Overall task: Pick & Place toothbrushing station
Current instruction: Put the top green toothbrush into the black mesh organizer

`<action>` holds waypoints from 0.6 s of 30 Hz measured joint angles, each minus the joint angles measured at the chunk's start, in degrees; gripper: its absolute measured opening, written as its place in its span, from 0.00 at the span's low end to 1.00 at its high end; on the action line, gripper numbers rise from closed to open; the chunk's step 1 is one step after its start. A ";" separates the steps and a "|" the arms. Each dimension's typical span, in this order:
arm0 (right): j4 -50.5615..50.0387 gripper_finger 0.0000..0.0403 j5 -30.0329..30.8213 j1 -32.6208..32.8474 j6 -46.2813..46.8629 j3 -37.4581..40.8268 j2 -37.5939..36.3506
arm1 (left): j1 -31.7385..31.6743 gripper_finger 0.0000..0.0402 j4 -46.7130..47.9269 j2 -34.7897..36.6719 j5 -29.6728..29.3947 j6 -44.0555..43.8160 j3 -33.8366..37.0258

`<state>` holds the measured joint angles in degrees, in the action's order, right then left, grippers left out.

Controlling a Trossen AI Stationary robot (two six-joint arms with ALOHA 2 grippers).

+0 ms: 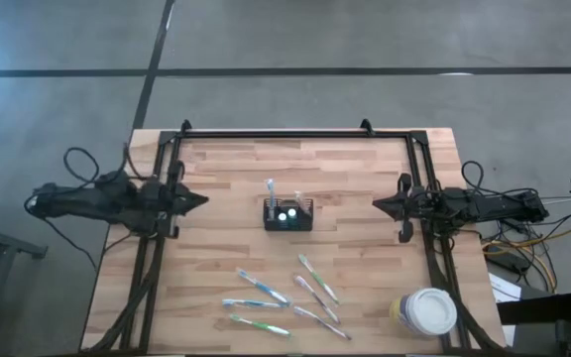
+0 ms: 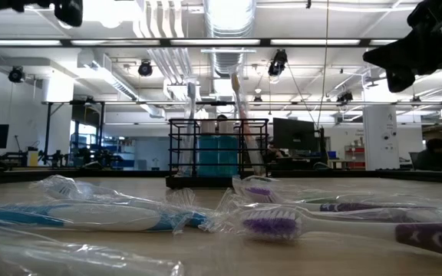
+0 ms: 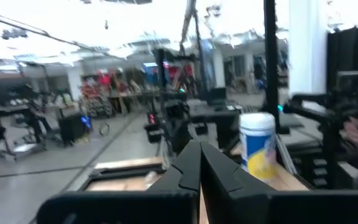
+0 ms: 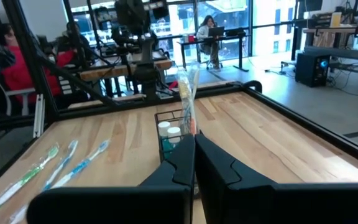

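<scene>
Both arms are at opposite table edges, left gripper (image 1: 198,200) and right gripper (image 1: 381,205) jaws closed.

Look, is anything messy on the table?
Yes. Several wrapped toothbrushes lie scattered at different angles on the table, outside the black caddy, which holds two tubes and only a couple of upright brushes.

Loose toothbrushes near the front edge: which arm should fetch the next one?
Probably right. The loose toothbrushes spread from the middle toward both grippers' sides; the left gripper looks about as near as the right. Both grippers are shut, equally distant from the caddy.
</scene>
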<state>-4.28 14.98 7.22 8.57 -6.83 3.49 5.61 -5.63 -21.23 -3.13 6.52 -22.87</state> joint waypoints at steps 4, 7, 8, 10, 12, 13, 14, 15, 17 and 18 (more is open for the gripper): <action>0.35 0.02 0.00 0.00 0.27 0.00 -0.02 | -1.46 0.01 -2.00 3.07 1.58 -0.28 4.59; 0.42 0.02 0.00 0.00 1.19 0.00 0.00 | -3.35 0.00 -2.13 5.00 1.65 -0.70 7.25; 0.40 0.02 0.00 0.00 1.37 0.00 0.00 | -4.09 0.00 -2.24 5.60 1.93 -1.17 8.30; 0.40 0.02 0.00 0.00 1.46 0.00 0.00 | -5.69 0.00 -2.37 6.36 2.34 -1.73 10.38; 0.42 0.02 0.00 0.00 1.58 0.00 0.00 | -7.43 0.00 -1.73 7.18 2.76 -2.19 12.45; 0.41 0.02 0.00 0.00 1.77 0.00 0.00 | -8.33 0.00 -1.89 7.64 3.38 -2.41 13.16; 0.40 0.02 0.00 0.00 2.05 0.00 0.00 | -9.23 0.00 -1.94 8.10 4.24 -2.62 13.83; 0.40 0.02 0.00 0.00 2.29 0.00 0.00 | -10.10 0.00 -1.90 8.54 5.09 -2.78 14.56; 0.40 0.02 0.00 0.00 3.18 0.00 0.00 | -11.66 0.00 -2.21 9.23 6.69 -3.17 15.82; 0.40 0.02 0.00 0.00 3.35 0.00 0.00 | -12.40 0.00 -2.40 9.50 7.19 -3.23 16.49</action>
<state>-3.88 14.98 7.22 11.92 -6.83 3.49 -6.78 -8.03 -11.73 4.06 3.29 -6.39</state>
